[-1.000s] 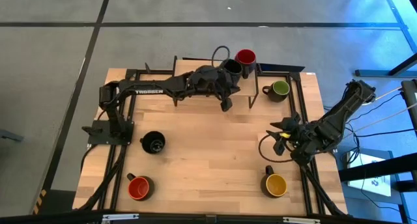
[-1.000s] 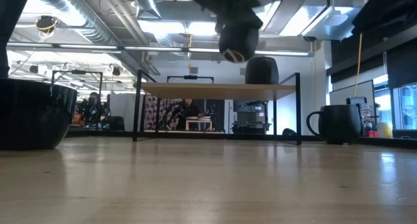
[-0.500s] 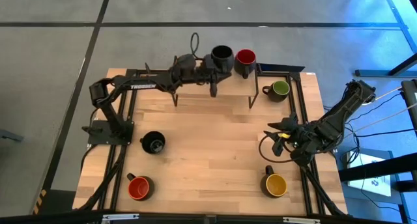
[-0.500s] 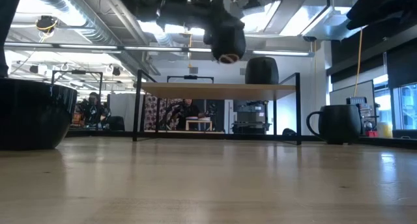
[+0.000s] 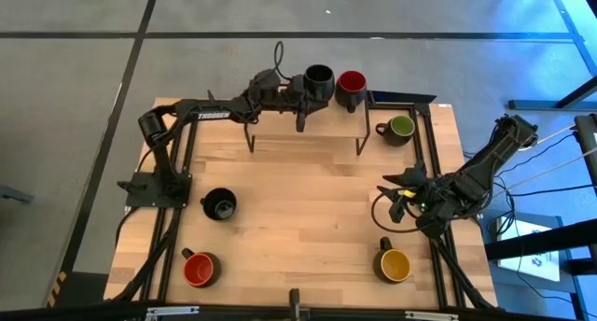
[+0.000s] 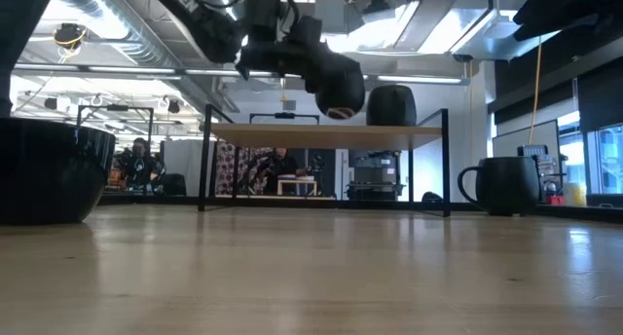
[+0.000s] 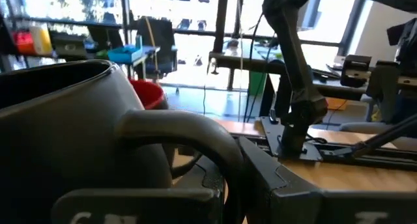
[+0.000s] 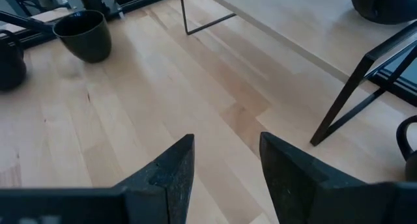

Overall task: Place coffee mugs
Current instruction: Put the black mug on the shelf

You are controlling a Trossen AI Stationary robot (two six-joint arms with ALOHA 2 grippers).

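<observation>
My left gripper (image 5: 300,90) reaches over the low shelf (image 5: 338,123) at the table's far edge, shut on a dark mug with a black inside (image 5: 318,77). In the low view this mug (image 6: 337,78) hangs above the shelf top (image 6: 292,130), beside a red-inside mug (image 5: 352,82) whose base stands on the shelf. A green-inside mug (image 5: 401,127), a black one (image 5: 219,204), a red one (image 5: 199,268) and a yellow one (image 5: 395,264) stand on the table. My right gripper (image 5: 396,192) waits open over the table's right side. My left gripper holds the black-inside mug by its side handle (image 7: 195,129), which sits between the two fingers (image 7: 277,185). It comes at the mug about level, from the table's left. The mug is lifted clear above the shelf top, slightly tilted.
The shelf stands on thin black legs (image 6: 206,160) with open room beneath it. A black frame (image 5: 424,144) runs along the table's edges. In the right wrist view my open right gripper (image 8: 225,142) looks over bare wood toward the black mug (image 8: 81,35).
My left gripper has carried the black-inside mug toward the table's far edge, from in front of the red mug to beside it on its left, the arm stretching out. The mug has then come down a little toward the shelf top.
</observation>
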